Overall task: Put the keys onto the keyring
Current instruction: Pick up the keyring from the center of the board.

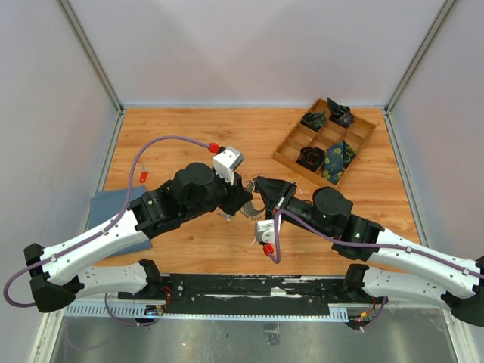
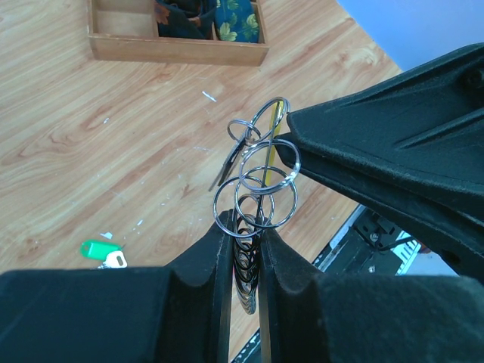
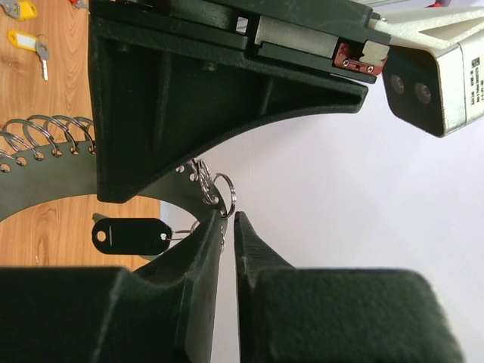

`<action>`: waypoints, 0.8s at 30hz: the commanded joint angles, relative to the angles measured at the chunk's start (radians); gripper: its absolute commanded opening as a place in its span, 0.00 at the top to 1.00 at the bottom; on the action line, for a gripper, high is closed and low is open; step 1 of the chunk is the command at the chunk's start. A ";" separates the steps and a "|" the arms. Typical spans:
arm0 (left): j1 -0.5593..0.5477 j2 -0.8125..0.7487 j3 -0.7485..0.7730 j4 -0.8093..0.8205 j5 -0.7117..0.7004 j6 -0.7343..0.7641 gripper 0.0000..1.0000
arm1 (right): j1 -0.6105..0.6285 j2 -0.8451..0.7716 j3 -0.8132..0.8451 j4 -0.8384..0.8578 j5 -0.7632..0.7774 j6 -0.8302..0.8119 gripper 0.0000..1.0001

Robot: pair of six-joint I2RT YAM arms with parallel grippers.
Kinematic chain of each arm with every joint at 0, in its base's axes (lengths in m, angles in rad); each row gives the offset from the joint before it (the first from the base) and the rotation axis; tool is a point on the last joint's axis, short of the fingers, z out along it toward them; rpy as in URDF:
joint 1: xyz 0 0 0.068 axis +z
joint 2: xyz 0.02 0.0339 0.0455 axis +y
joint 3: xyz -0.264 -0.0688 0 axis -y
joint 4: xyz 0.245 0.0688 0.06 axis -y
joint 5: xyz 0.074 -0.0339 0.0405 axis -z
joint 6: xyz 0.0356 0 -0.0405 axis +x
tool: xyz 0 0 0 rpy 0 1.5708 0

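Up off the middle of the light brown wooden worktop [image 1: 174,125]: the flat, curved metal plate of the keyring with a bright yellow sleeve and many small shiny rings strung on it [image 2: 265,178]. Pinched at its bunched rings by the black left pincer [image 2: 244,234], pressed tight on the metal. Met at the yellow side by the black right pincer [image 3: 228,223], nearly pressed together, with only a thin slit between the fingers. Cannot tell if pinching the plate or just touching it. One small round ring right at its tips.

Very little room between the two pincers, tip almost against tip. Plenty of bare wood on the far side. Pale walls close on three sides. At the far right, near the edge, a shallow wooden tray with square boxes [image 1: 288,144], dark rolled cloth inside some. At the left edge, a flat blue-grey pad [image 1: 113,208], partly under the left arm.

Down on the wood, well apart from the keyring: a tiny silver key with a smooth green plastic head [image 2: 98,249], and small keys with yellow plastic heads [image 3: 23,38]. Near the right pincer, a flat black plastic tag with rounded ends [image 3: 130,235]; cannot tell if hanging or lying.
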 commanded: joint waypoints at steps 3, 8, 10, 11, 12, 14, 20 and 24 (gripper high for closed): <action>-0.009 -0.009 0.031 0.028 0.014 0.002 0.99 | 0.012 0.004 0.049 -0.003 -0.018 0.018 0.88; -0.009 -0.009 0.030 0.025 0.015 0.007 0.99 | 0.012 0.012 0.059 -0.022 -0.021 0.023 0.87; -0.009 -0.009 0.028 0.024 0.014 0.013 0.99 | 0.012 0.015 0.065 -0.035 -0.025 0.031 0.87; -0.010 -0.009 0.026 0.022 0.013 0.016 0.99 | 0.012 0.017 0.069 -0.046 -0.027 0.033 0.87; -0.010 -0.009 0.025 0.020 0.010 0.021 0.99 | 0.012 0.017 0.073 -0.053 -0.029 0.036 0.87; -0.010 -0.011 0.022 0.014 0.000 0.035 1.00 | 0.012 0.016 0.077 -0.072 -0.031 0.043 0.86; -0.010 -0.061 -0.017 0.012 -0.112 0.148 0.99 | 0.012 -0.036 0.102 -0.113 -0.044 0.165 0.84; -0.010 -0.061 -0.013 -0.030 -0.195 0.242 0.99 | 0.012 -0.085 0.146 -0.155 -0.011 0.412 0.83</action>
